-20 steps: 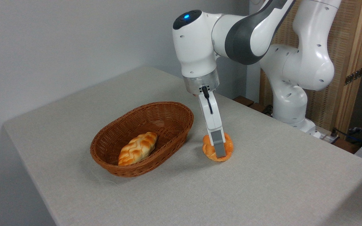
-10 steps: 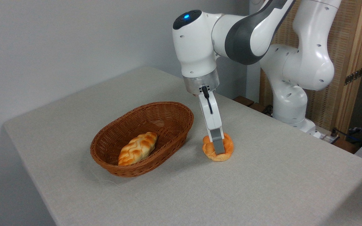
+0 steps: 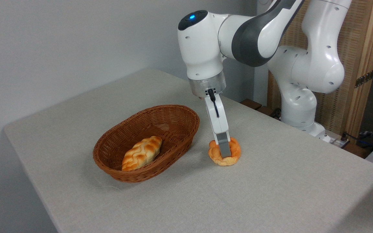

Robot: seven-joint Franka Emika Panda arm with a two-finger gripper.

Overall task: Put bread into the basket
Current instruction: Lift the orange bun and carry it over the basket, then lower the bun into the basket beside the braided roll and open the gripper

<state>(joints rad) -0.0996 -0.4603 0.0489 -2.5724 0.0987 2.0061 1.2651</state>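
The bread [image 3: 235, 151], a small round golden-orange bun, sits on the grey tablecloth just right of the basket [image 3: 147, 173]. My gripper [image 3: 226, 152] comes down onto it from above. The near grey finger [image 3: 224, 148] lies across the bun's front and the other finger is hidden behind it. The bun looks pinched between them, its base still about at the cloth. The basket is an oval brown wicker one, its right rim a short gap from the bun.
A longer braided loaf [image 3: 141, 153] lies inside the basket at its left. The arm's base [image 3: 298, 110] stands at the table's back right, with cables [image 3: 372, 139] beyond. The table's front edge [image 3: 361, 194] falls away at right.
The finger has closed inward and the bun looks about the same shape, squeezed in the grip. The basket and the loaf have not moved.
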